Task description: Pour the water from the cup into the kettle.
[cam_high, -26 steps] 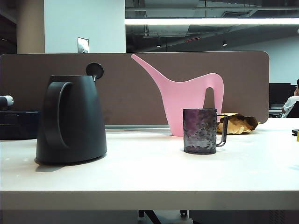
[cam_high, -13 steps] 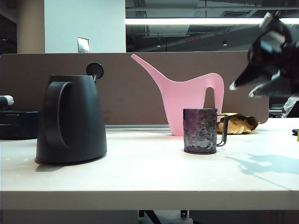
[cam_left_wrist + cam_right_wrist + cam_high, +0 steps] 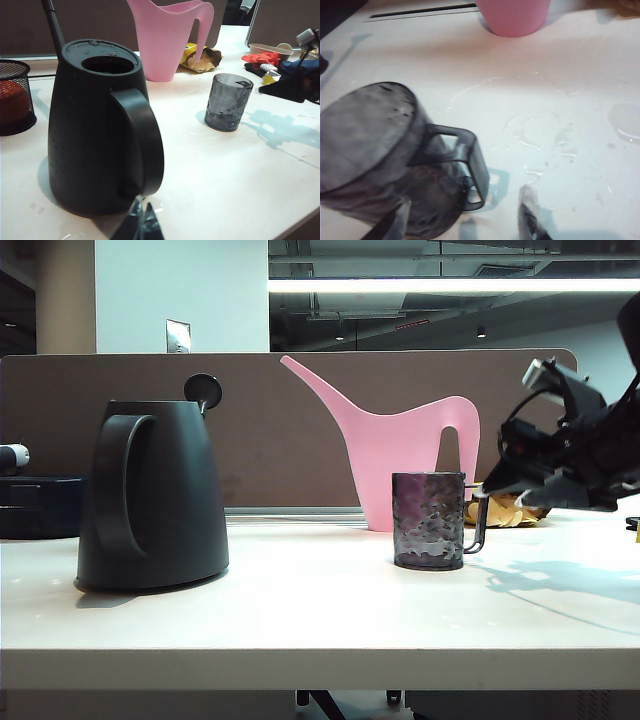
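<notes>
Right tool [image 3: 462, 220] spread wide beside cup [image 3: 385, 160] handle, left tool [image 3: 141, 226] near kettle [image 3: 100, 130], grip unclear.

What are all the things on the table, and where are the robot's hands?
kettle: one, black, left side of the table.
cup: one, purplish-grey see-through, right of the kettle, handle toward the right end effector.
watering can: one, pink, behind the cup.
snack bag: one, yellow-brown, behind the cup's handle.
mesh basket: one, black, beside the kettle.
table: one, white.
left end effector: one, dark, low by the kettle's base; open or shut unclear.
right end effector: one, black, open, just right of the cup's handle, not touching it.
</notes>
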Motion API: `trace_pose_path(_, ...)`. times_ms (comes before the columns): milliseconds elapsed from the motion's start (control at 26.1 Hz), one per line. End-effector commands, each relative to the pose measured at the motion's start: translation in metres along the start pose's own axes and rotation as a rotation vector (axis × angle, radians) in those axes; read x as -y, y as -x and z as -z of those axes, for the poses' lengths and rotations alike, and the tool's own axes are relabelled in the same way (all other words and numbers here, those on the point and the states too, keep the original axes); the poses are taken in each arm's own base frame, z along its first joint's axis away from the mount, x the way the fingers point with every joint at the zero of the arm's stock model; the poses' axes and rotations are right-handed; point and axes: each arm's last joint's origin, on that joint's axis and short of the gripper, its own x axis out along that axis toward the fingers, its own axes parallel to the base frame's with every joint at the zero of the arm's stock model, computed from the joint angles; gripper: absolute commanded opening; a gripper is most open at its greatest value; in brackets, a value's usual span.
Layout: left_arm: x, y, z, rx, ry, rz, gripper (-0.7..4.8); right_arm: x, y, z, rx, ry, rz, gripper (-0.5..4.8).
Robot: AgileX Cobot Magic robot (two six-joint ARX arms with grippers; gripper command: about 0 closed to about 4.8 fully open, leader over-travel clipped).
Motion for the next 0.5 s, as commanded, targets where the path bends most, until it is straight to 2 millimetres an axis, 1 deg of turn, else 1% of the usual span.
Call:
trace_pose_path(38, 0.001, 0.001, -0.004, 0.016, -0.010, 0.006, -0.05, 0.005, -0.012, -0.001, 0.000, -0.001, 0.006, 2.82)
trace_pose_path(230, 0.001, 0.001, -0.004, 0.016, -0.011, 0.006, -0.05, 0.009, -0.028, -0.009, 0.012, 0.003, 0.010, 2.70)
trace_pose_path(499, 0.001, 0.001, -0.004, 0.017, -0.011, 0.005, -0.05, 0.015, -0.045, -0.012, -0.008, -0.004, 0.019, 2.69)
